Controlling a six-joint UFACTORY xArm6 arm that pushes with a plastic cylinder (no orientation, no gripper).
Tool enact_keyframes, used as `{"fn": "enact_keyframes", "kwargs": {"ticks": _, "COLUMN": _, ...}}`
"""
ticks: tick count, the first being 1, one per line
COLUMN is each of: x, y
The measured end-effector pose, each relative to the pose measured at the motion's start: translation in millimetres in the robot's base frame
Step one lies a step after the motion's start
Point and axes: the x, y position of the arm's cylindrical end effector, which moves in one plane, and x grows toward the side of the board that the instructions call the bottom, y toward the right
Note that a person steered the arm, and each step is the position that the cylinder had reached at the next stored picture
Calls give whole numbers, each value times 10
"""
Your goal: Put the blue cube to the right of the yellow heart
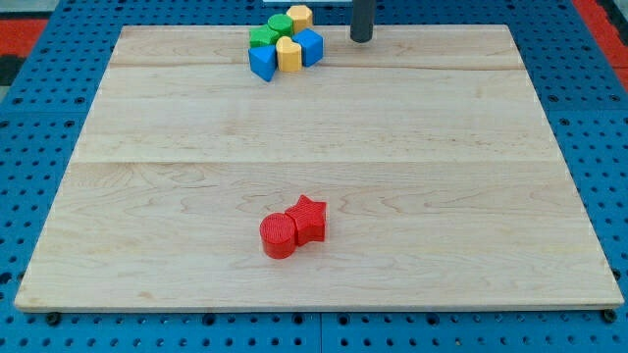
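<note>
The blue cube [310, 46] sits at the view's top in a tight cluster, touching the right side of the yellow heart [288, 54]. My tip [362, 39] stands on the board a short way to the right of the blue cube, apart from it. A second blue block [262, 63] lies on the left side of the yellow heart.
In the same cluster are a green block [262, 37], a green cylinder [281, 25] and a yellow hexagon [299, 15] near the wooden board's top edge [196, 27]. A red cylinder [278, 236] and a red star [309, 218] touch each other near the view's bottom centre.
</note>
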Motion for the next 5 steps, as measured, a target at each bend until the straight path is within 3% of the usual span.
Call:
{"fn": "enact_keyframes", "kwargs": {"ticks": 2, "x": 18, "y": -510}}
{"fn": "enact_keyframes", "kwargs": {"ticks": 5, "x": 700, "y": -748}}
